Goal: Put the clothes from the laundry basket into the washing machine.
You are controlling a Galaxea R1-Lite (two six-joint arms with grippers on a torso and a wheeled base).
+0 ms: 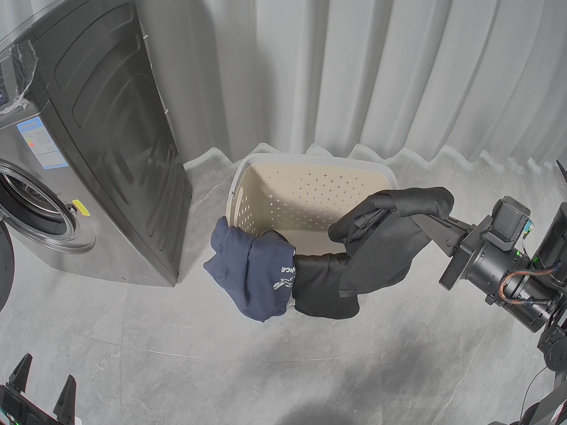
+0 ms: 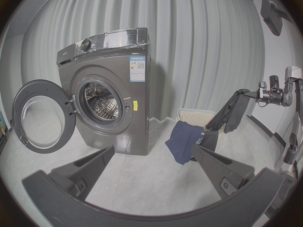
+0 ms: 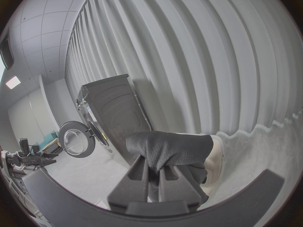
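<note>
Right gripper: the right gripper [image 3: 154,174] was pinched on a fold of a black perforated-fabric garment [image 1: 384,237], its two dark fingers pressed close with the cloth squeezed between them.
Held garment: it was raised above the right side of the cream perforated plastic laundry basket [image 1: 307,159]. Its upper fold was bunched over the fingertips and the rest hung down towards the basket's front right corner.
Lower black cloth: a black piece [image 1: 322,287] lay draped over the basket's front rim. Whether it was part of the held garment or a separate one could not be told.
Navy garment: a dark blue garment with white print [image 1: 251,273] hung over the front left corner of the basket, touching the black cloth beside it.
Left gripper: the left gripper [image 2: 151,152] was spread wide and empty, high over the floor and well apart from the basket.
Washing machine: a dark grey front-loading washing machine [image 2: 107,95] stood left of the basket. Its round door [image 2: 41,117] was swung fully open and the steel drum [image 2: 101,100] was exposed.
Surface: the basket and machine stood on a pale grey marbled tile floor [image 1: 354,355].
Room: a white pleated curtain [image 1: 354,60] hung behind both and reached the floor.
</note>
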